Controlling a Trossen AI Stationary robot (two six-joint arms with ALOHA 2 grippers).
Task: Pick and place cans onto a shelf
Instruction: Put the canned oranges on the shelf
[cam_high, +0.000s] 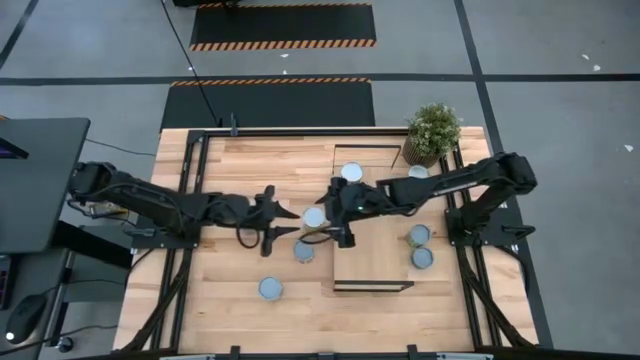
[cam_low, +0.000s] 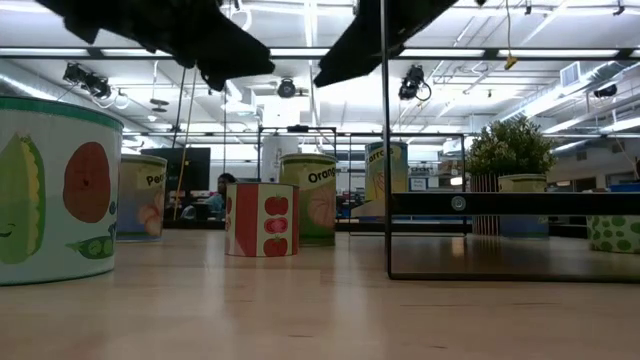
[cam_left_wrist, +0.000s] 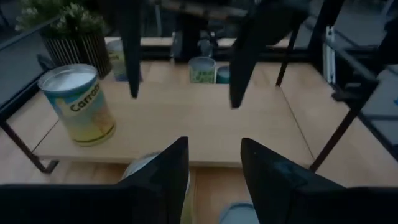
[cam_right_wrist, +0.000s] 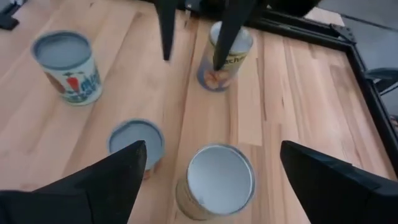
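Observation:
The shelf (cam_high: 375, 255) stands right of the table's middle and carries one can (cam_high: 350, 172) at its far end, labelled Carrots in the left wrist view (cam_left_wrist: 78, 102). Several cans stand upright on the table left of the shelf: one (cam_high: 314, 217) beside the shelf's edge, one (cam_high: 303, 250) nearer, and one (cam_high: 270, 289) near the front. My right gripper (cam_high: 335, 215) hovers open over the first of these (cam_right_wrist: 217, 180), its fingers wide on either side and above it. My left gripper (cam_high: 285, 222) is partly open and empty, facing the shelf, above a can labelled with peaches (cam_right_wrist: 227, 53).
A potted plant (cam_high: 433, 130) stands at the far right corner with a can (cam_high: 418, 172) beside it. Two more cans (cam_high: 420, 235) (cam_high: 423, 258) stand on the table right of the shelf. The two grippers face each other closely. The shelf's near half is bare.

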